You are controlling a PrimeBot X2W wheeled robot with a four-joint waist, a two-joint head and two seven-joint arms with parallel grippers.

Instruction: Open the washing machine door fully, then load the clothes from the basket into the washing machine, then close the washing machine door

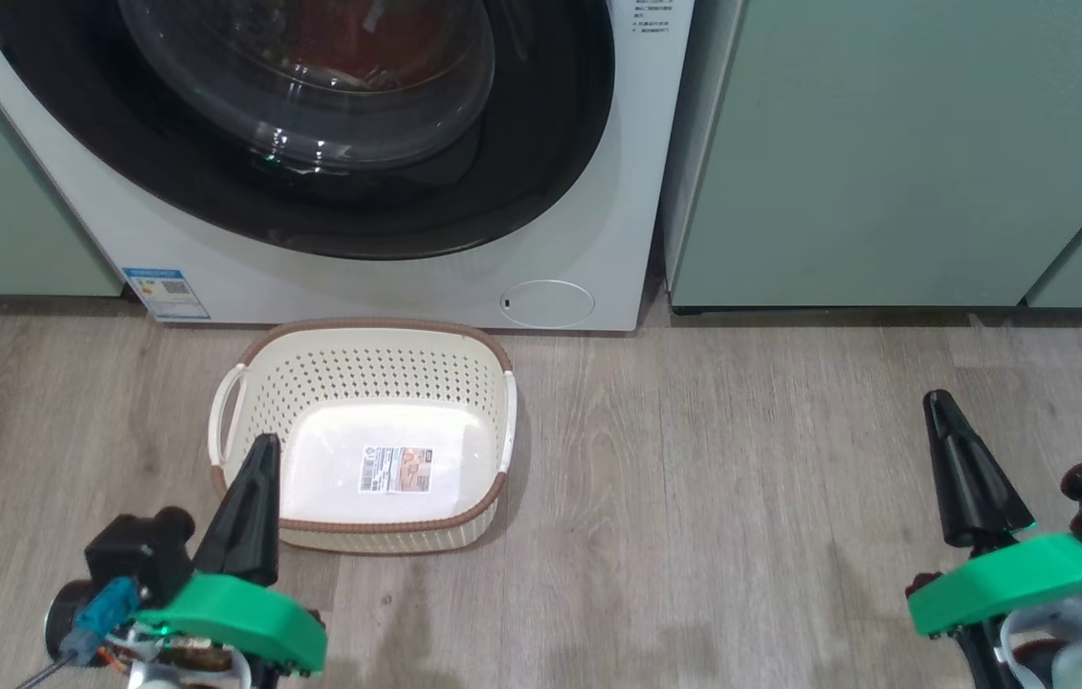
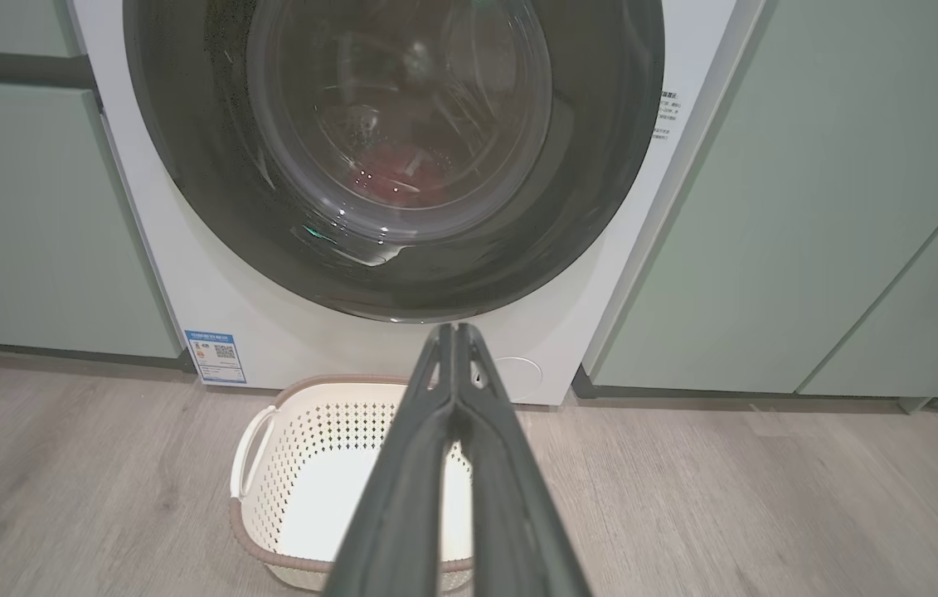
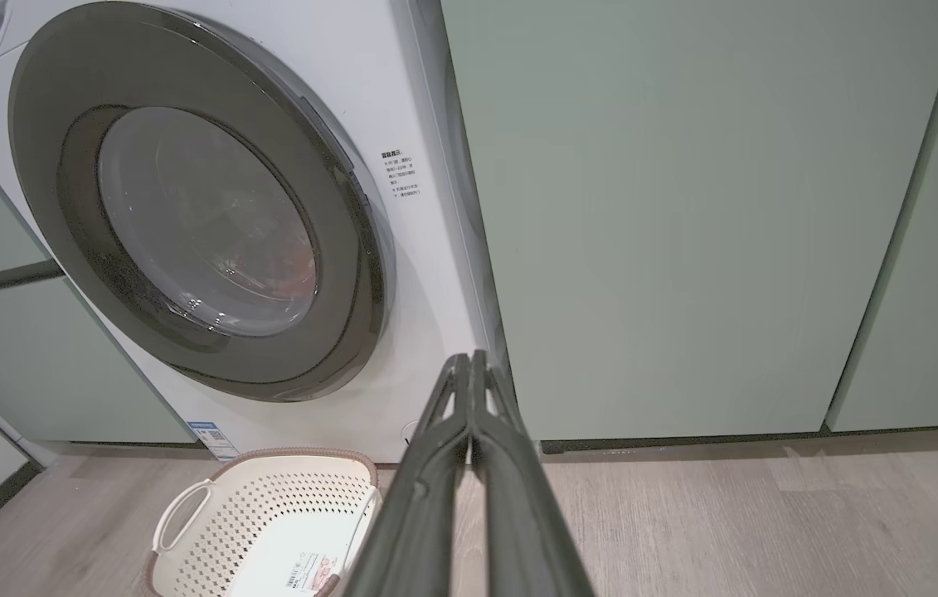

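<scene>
The white washing machine (image 1: 387,277) stands ahead with its black-rimmed round door (image 1: 541,134) shut against the front. Red clothes (image 2: 398,170) show dimly through the glass, inside the drum. The cream basket (image 1: 253,383) sits on the floor before the machine with only a label sticker on its bottom. My left gripper (image 1: 261,448) is shut and holds nothing, hanging over the basket's near left corner. My right gripper (image 1: 935,402) is shut on nothing, well to the right over bare floor. The same door (image 3: 211,240) appears at the left of the right wrist view.
Pale green cabinets (image 1: 885,153) flank the machine on both sides. Wood-look floor (image 1: 713,498) stretches out to the right of the basket. A round lower cap (image 1: 548,302) and a blue label sticker (image 1: 165,291) mark the machine's lower front.
</scene>
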